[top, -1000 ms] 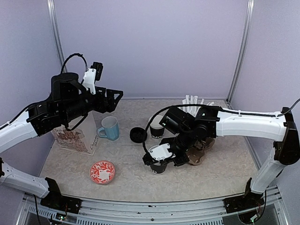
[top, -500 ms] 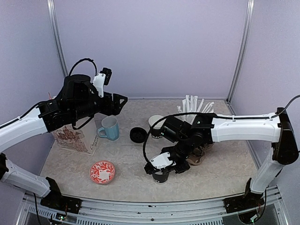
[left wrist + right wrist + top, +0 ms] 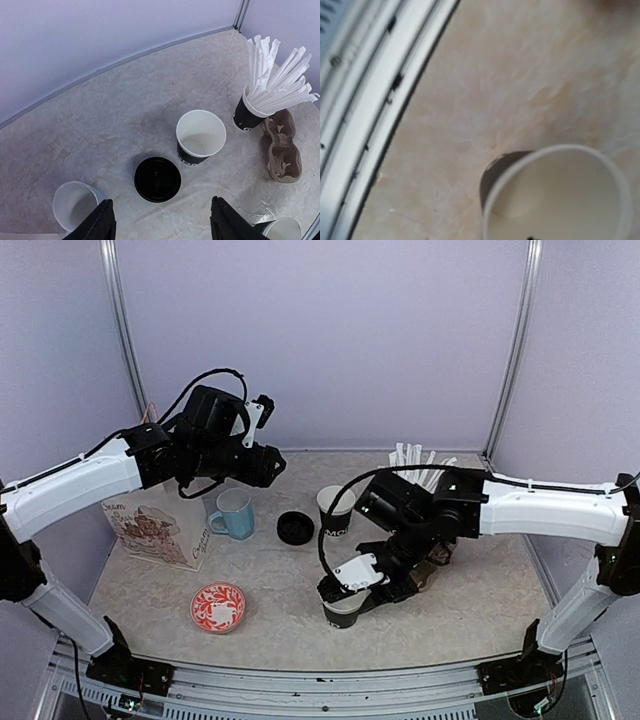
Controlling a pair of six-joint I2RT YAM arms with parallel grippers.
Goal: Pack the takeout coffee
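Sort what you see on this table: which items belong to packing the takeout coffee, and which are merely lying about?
For the job: black lid; open black cup beside it; second open black cup at the front; probably the cardboard carrier and paper bag.
Lying about: blue mug; red saucer; cup of straws.

The right claw point(image 3: 348, 592) hangs low, directly over a black paper cup point(image 3: 340, 614) standing on the worktop point(image 3: 480, 610); whether its fingers touch the rim cannot be told. Beyond this claw stands an open black cup point(image 3: 335, 510), and a round black lid point(image 3: 295, 527) lies further to the claw's left. A brown cup carrier point(image 3: 428, 575) lies just to its right. The left claw point(image 3: 272, 462) hovers in the air, a light blue mug point(image 3: 235, 512) below it.
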